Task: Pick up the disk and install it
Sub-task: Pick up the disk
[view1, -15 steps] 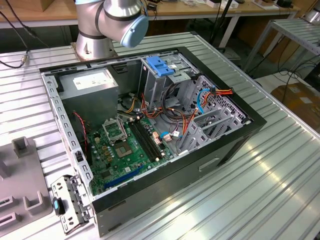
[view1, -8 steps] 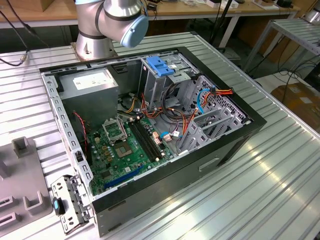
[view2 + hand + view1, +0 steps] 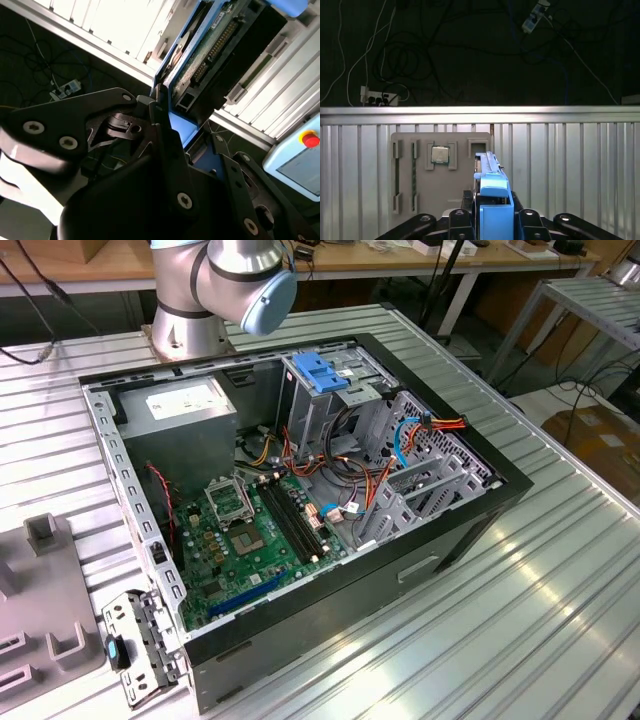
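In both wrist views my gripper (image 3: 192,145) (image 3: 495,220) is shut on the disk. The disk (image 3: 215,45) shows its green circuit-board underside, with a blue plastic rail along the edge and black fingers (image 3: 165,135) on either side. In the first wrist view the disk (image 3: 489,167) is seen edge-on, its blue rail (image 3: 495,200) standing up between the jaws. It hangs above a ribbed metal table beside a grey fixture plate (image 3: 460,145). In the exterior view the open computer case (image 3: 300,490) lies on the table with the arm's base (image 3: 215,290) behind it.
Inside the case are a grey drive cage (image 3: 335,415) topped by a blue latch (image 3: 320,370), a grey power-supply box (image 3: 185,405), the green motherboard (image 3: 240,540) and loose cables. The fixture plate holds a processor chip (image 3: 440,154) and memory sticks (image 3: 413,172). Past the table edge (image 3: 480,114), cables lie on a dark floor.
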Controlling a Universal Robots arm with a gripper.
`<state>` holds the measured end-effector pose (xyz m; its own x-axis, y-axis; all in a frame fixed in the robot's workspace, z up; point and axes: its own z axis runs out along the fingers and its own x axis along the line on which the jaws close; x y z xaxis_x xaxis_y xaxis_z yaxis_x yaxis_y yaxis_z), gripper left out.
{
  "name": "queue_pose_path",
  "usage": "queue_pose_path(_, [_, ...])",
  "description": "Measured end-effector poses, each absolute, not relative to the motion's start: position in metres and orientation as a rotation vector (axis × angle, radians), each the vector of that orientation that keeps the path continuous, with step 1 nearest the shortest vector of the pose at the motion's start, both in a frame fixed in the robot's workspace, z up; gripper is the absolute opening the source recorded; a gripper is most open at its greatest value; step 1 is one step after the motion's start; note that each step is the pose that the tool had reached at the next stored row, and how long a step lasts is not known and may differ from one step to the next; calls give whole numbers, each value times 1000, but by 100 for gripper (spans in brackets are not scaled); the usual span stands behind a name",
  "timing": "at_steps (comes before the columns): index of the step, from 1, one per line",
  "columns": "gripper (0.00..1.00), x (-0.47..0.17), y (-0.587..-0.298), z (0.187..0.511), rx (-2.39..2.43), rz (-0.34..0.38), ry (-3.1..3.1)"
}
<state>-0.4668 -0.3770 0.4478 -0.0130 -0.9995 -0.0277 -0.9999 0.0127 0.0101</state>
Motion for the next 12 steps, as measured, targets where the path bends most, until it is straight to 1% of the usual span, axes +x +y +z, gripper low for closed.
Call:
queue_pose_path(2, [37,-467,-377,452,-2198,42,2227])
queue_pose_path(5, [37,-466,-377,469,-2198,42,2227])
queue_pose_path(12, [37,-466,-377,496,-2198,42,2227])
